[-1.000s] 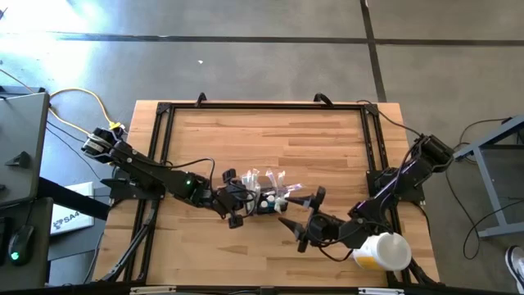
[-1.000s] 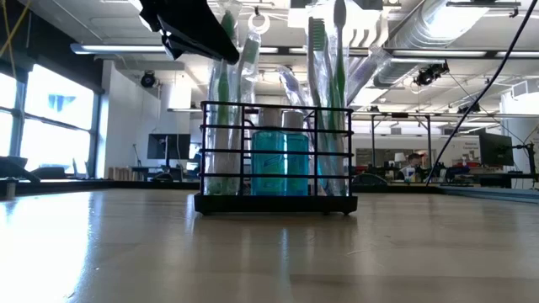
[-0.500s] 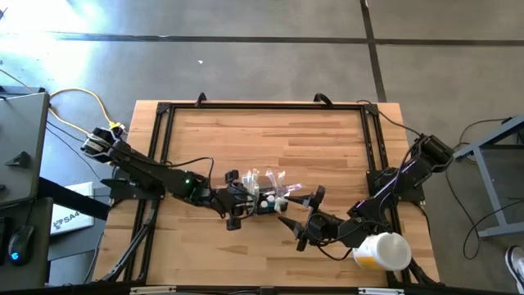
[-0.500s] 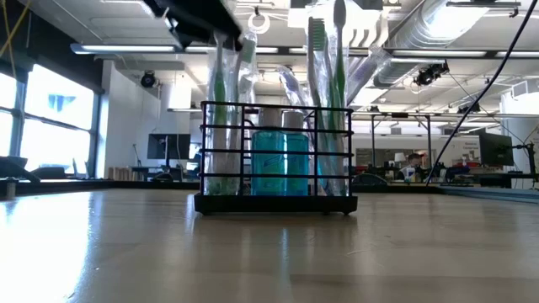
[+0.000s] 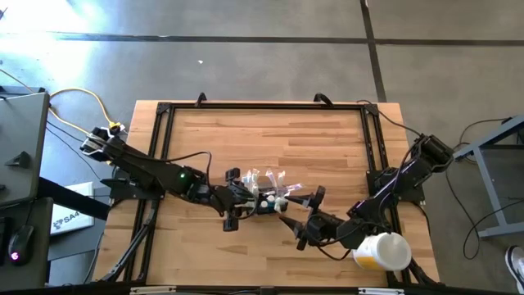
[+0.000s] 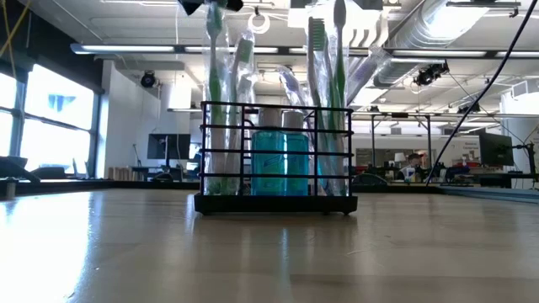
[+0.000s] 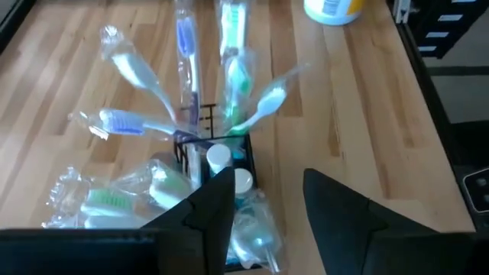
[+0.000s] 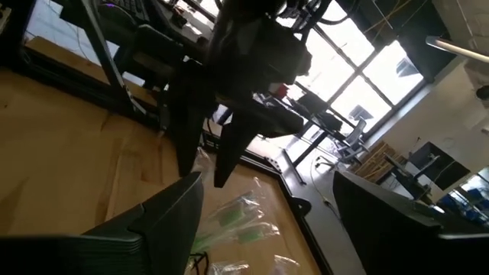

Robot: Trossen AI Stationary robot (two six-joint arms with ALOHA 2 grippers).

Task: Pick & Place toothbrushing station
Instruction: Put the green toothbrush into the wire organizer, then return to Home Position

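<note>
Since a second ago the left gripper [image 5: 232, 210] has let go and lifted: in the low view it then hung dark over the caddy's left end, and now only a sliver of it shows at the top. Its fingers [image 7: 218, 205] stand parted, holding nothing, above the toothbrushing station [image 5: 264, 197]. That arm is stretched high above the wooden worktop [image 5: 262, 139] from its left edge, reaching toward the middle.

The toothbrushing station stands upright near the middle of the worktop, somewhat toward the near edge. It is a small black wire caddy [image 6: 275, 156] with horizontal bars and a flat base. Inside stand toothbrushes in clear crinkled wrappers [image 6: 324, 59], with green, blue and white heads, fanning outward, and two translucent teal bottles [image 6: 282, 160] with white caps.

The right gripper [image 5: 300, 220] hovers higher than the station, toward the near right corner, its fingers spread wide and empty, pointing at the caddy. That arm bends back to the right edge. A white-and-yellow cup [image 5: 381, 251] lies at the near right corner beside the arm. The planks are pale, smooth and faintly glossy, framed by a black metal rail [image 5: 262, 105].
</note>
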